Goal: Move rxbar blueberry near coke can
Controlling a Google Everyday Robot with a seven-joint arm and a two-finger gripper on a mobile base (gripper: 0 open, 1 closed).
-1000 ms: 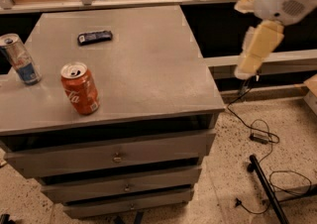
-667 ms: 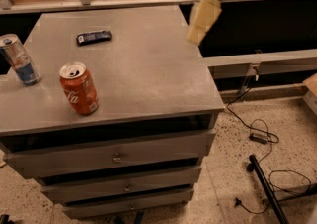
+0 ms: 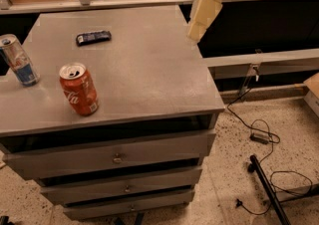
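On the grey drawer cabinet [image 3: 149, 74], the coke can [image 3: 79, 89] stands upright at about 8 o'clock of the top. A slimmer silver-and-blue can [image 3: 19, 59] stands at its 10 o'clock, near the left edge. The rxbar blueberry [image 3: 93, 37] lies flat farther back at 11 o'clock, well apart from the coke can. The gripper [image 3: 195, 34] hangs over the far right edge at 2 o'clock (open or closed, I cannot tell), with nothing seen in its hold.

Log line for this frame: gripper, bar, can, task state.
gripper: above cabinet top, far right edge | rxbar blueberry: lying far left-centre, ungrasped | coke can: upright, front left | task: not yet done
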